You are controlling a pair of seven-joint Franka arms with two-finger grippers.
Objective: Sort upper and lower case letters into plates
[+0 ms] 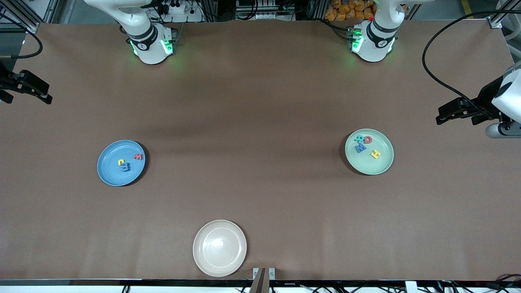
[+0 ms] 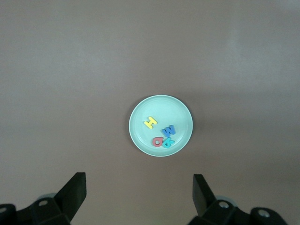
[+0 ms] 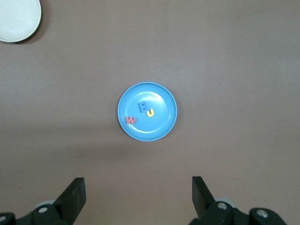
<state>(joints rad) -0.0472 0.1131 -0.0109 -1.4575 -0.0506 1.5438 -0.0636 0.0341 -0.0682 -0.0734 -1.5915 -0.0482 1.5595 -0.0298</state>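
In the front view all letters seem to be in plates already. The blue plate [image 1: 121, 162], toward the right arm's end of the table, holds three: a red one [image 1: 138, 156] near the rim, a yellow one [image 1: 121, 162] and a blue one [image 1: 125, 167] touching each other. The green plate [image 1: 369, 151], toward the left arm's end, holds four: teal [image 1: 359, 138], red [image 1: 368, 139], blue [image 1: 360, 148] and yellow [image 1: 375, 154]. The white plate [image 1: 220, 248], nearest the camera, is bare. The left gripper [image 1: 447, 112] hangs at the table's edge beside the green plate, the right gripper [image 1: 30, 87] at the other edge, farther from the camera than the blue plate. I count seven letters; no loose one shows on the table, so I judge the sorting nearly or fully done and the right arm waiting, while the left still moves slowly.

In the left wrist view the fingers [image 2: 75, 190] stand wide apart and hold nothing. The green plate lies straight ahead between them, with bare table all around.

In the right wrist view the fingers [image 3: 75, 192] are also spread and empty. The blue plate lies centred ahead, the white plate well apart at one corner
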